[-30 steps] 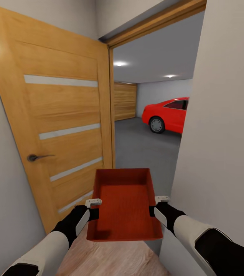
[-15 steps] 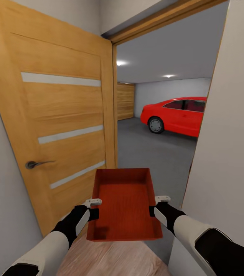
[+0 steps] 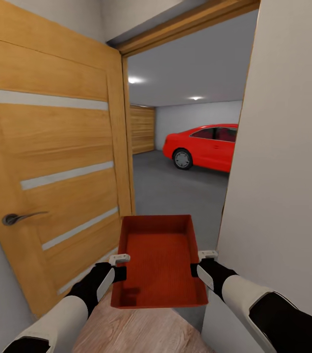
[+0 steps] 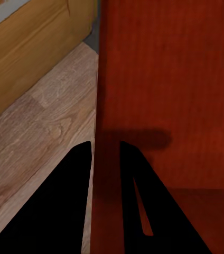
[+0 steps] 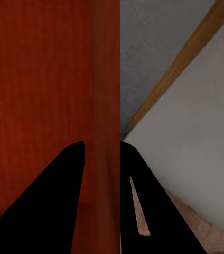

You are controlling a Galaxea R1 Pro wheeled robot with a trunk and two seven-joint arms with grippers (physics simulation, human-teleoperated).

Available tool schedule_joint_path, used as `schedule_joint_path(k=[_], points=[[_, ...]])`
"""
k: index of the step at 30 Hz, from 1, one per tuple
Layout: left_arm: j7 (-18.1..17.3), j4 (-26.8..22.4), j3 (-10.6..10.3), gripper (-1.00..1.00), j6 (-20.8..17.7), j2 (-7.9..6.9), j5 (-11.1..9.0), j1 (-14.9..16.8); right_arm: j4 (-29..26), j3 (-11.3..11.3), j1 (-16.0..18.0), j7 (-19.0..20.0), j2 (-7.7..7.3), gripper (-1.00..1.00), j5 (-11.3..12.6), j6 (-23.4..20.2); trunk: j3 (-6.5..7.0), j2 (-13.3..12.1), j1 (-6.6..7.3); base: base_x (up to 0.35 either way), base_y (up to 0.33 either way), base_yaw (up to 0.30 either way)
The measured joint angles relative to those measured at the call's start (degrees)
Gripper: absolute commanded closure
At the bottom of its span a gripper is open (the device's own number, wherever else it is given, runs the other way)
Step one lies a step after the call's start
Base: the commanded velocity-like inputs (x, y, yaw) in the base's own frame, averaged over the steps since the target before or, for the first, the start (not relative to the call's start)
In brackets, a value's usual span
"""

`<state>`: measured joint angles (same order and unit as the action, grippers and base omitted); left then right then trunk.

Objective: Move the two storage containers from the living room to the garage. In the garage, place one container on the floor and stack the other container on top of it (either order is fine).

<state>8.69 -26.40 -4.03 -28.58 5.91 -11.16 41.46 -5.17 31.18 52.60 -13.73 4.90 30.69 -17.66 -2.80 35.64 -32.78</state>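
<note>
Light wood plank flooring (image 3: 141,331) lies underfoot at the doorway and gives way past the threshold to the dark grey concrete floor (image 3: 175,189) of the garage, on which a red car (image 3: 202,145) stands well back near the far wall.

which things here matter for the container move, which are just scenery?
Job:
- red-orange open-top plastic storage bin, held at its side walls by the left gripper and right gripper, jaws shut on each wall
- dark grey concrete garage floor through the doorway

Scenery:
- open wooden door with pale stripes
- red car
- light wood plank floor
- pale wall
</note>
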Motion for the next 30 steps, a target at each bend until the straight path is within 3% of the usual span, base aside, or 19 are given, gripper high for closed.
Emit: schedule_joint_path(k=[8,30], points=[[-0.03,-0.04,0.09,1.00,-0.29,0.01,0.19,0.01,0.10,0.36,-0.02,0.02,0.01,1.00,0.60,-0.01,0.00,0.01,0.01,0.034,0.085,-0.051],[0.06,-0.05,0.02,1.00,-0.36,0.01,0.07,0.01,0.13,0.45,-0.02,0.03,0.00,1.00,0.74,-0.02,0.00,0.01,0.01,0.134,0.275,-0.003]])
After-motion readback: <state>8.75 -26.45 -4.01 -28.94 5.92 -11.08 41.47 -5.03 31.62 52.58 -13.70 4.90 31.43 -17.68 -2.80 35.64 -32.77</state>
